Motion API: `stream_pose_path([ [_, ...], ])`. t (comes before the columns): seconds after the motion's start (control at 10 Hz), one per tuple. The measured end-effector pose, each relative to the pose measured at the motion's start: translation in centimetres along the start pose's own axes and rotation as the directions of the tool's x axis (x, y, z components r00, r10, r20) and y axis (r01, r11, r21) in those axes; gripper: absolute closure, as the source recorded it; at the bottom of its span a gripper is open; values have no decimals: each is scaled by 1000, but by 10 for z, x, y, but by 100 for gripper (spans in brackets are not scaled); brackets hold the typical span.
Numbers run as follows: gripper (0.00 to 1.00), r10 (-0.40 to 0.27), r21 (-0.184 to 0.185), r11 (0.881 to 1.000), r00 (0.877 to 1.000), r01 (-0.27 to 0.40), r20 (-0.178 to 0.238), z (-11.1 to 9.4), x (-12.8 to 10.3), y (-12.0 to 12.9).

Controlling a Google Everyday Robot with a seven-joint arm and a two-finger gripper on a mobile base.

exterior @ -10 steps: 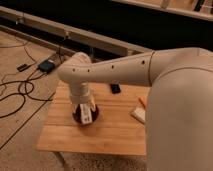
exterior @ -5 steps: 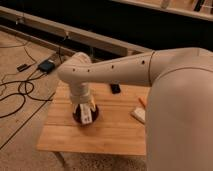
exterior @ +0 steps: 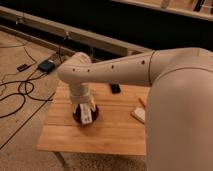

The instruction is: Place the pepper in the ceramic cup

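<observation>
The pepper [exterior: 141, 102] is a small orange sliver on the wooden table [exterior: 100, 140]. It lies right of centre, beside the pale rectangular block [exterior: 138, 114] and close to my arm's edge. My gripper [exterior: 85, 113] hangs down from the wrist at the table's left part, right over the dark round bowl [exterior: 78, 116]. A white piece shows at the bowl under the wrist. The white ceramic cup is out of view, perhaps hidden behind my arm.
A small black object [exterior: 115, 88] lies at the table's back middle. My large white arm covers the table's right side. Cables [exterior: 20, 92] and a dark box [exterior: 47, 66] lie on the floor to the left. A dark wall with a rail runs behind.
</observation>
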Motion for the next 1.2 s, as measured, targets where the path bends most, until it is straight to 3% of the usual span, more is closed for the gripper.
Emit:
stream_pose_path([
  [0.4,35,-4,-8,1000,1000,4,-4,0,-1,-2],
  [0.6,35,-38,-23,999,999,38,-13,5,-7,-17],
  [0.9,35,-164,-57,985,986,163,-17,18,-25,-77],
  [1.2,35,-304,-62,951,953,304,5,30,-47,-159],
])
